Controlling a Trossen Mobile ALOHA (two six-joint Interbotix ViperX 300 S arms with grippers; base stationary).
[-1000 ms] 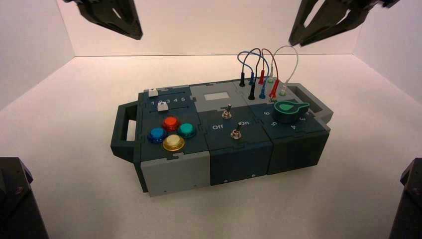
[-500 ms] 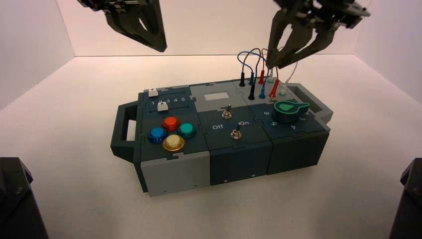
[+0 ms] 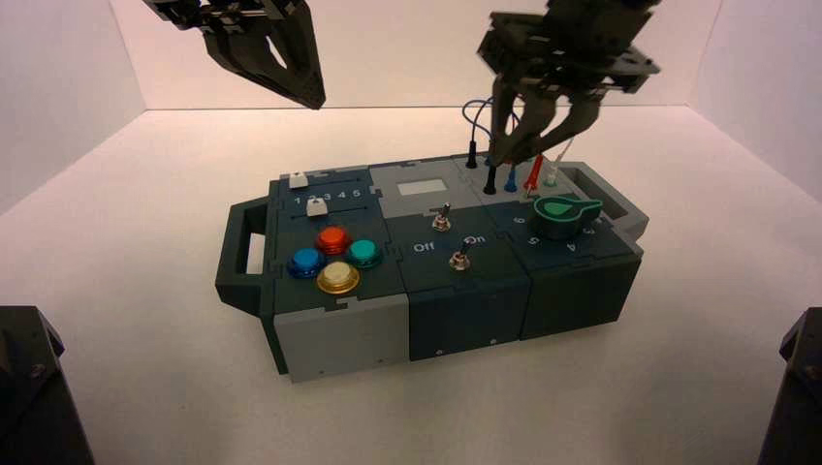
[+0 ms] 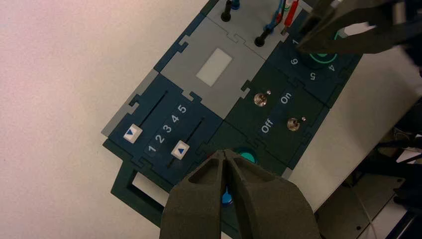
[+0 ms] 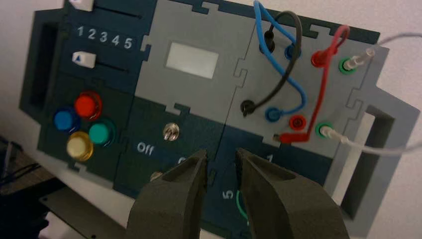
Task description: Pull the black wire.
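Fingers (image 5: pixel 196 172) of my right gripper (image 5: pixel 221 162) stand apart, and I'm hovering above the box (image 3: pixel 456 325), over its right side, near the wires. Black wire (image 5: pixel 300 37) arches there between two black sockets, at the far right corner's panel, beside the blue wire (image 5: pixel 268 50). My left gripper (image 4: pixel 224 154) waits above the box's left side, its fingers together.

High view: right gripper (image 5: pixel 221 153) hides part of the black wire (image 5: pixel 297 37) near the box's (image 3: pixel 349 337) far right corner. Left wrist view: left gripper (image 4: pixel 225 152) largely covers the coloured buttons (image 3: pixel 338 278) near the box's near left corner.
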